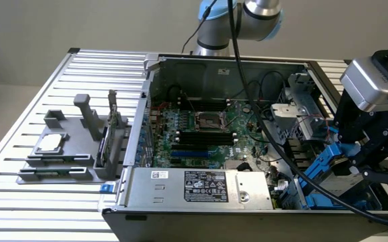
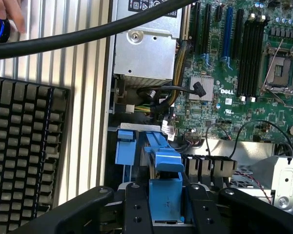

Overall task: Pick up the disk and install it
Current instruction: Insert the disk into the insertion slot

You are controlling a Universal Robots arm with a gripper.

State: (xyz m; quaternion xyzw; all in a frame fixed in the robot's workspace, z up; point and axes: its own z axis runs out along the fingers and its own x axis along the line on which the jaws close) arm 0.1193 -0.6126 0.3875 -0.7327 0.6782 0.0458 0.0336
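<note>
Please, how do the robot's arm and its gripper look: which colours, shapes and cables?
The arm has round silver-grey segments with light blue caps. A thick black cable hangs from it. At the wrist sits a boxy silver-grey housing. The gripper is matte black, with two flat, blocky jaws that have small screw holes.

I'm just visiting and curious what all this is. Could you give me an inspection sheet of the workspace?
Surface: slatted metal table bearing an open computer case.
Job's things: disk, blue-railed, tilted, inside the case's end on the exterior view's right.
Clutter: grey fixture with a silver chip; keyboard beside the case.
Grippers: pincer closed on the disk's blue carrier.
Cables: thick black cable crossing above the case.
Surroundings: a person's hand over the table.
</note>
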